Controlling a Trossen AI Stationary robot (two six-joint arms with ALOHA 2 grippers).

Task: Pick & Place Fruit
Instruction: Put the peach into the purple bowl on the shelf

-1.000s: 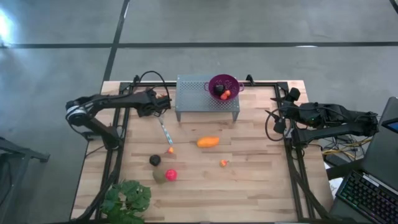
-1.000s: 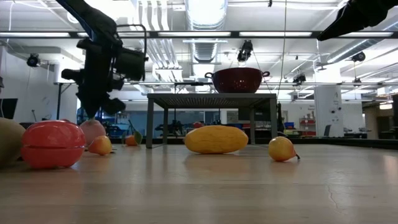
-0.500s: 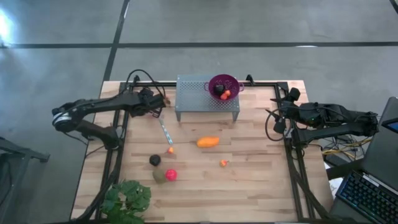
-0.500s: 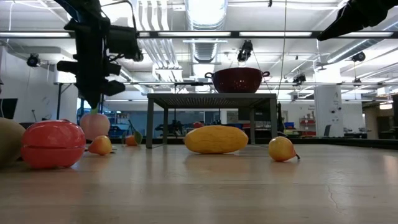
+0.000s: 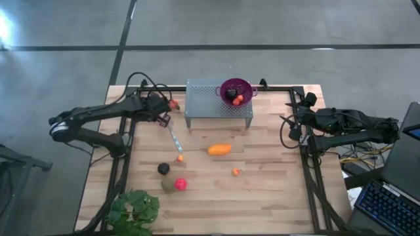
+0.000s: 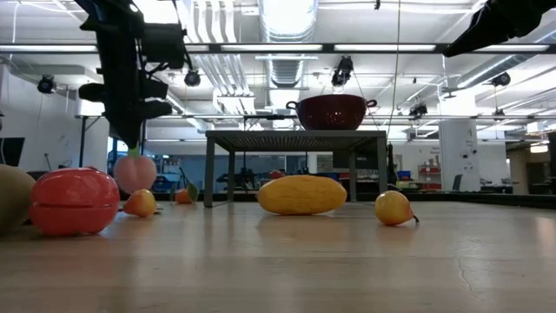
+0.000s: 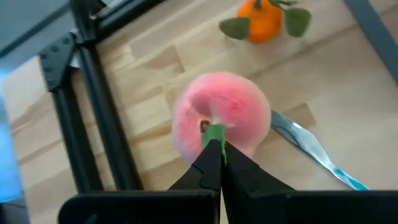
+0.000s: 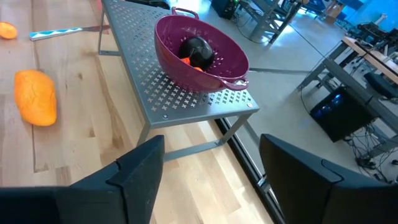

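Note:
My left gripper (image 7: 216, 151) is shut on a pink ball (image 7: 222, 115), which hangs under it near the table's far left, left of the grey stand (image 5: 218, 105); the low view shows the ball (image 6: 135, 172) below the gripper (image 6: 130, 143). On the stand sits a purple bowl (image 5: 237, 90) (image 8: 199, 59) holding a dark ball and orange-red pieces. On the table lie an elongated orange piece (image 5: 219, 149), a dark ball (image 5: 163, 169), an olive piece (image 5: 168, 186), a red ball (image 5: 180, 184) and two small orange bits (image 5: 179, 158) (image 5: 235, 172). My right gripper (image 8: 211, 180) waits open at the right edge. My left gripper pinches the pink ball's green stem (image 7: 215, 131) between its two fingertips. The fingers come from above, slanting down. The ball hangs below them, lifted clear of the table.
A small knife with a blue handle (image 5: 174, 137) lies on the table just near-side of the left gripper. A leafy orange fruit (image 7: 264, 22) sits close by. A green plant (image 5: 134, 211) stands at the near left corner. Black frame rails run along both table sides.
My left gripper, staying shut, has risen and drawn back a little. The pink ball has come up off the table with it and now hangs by its stem.

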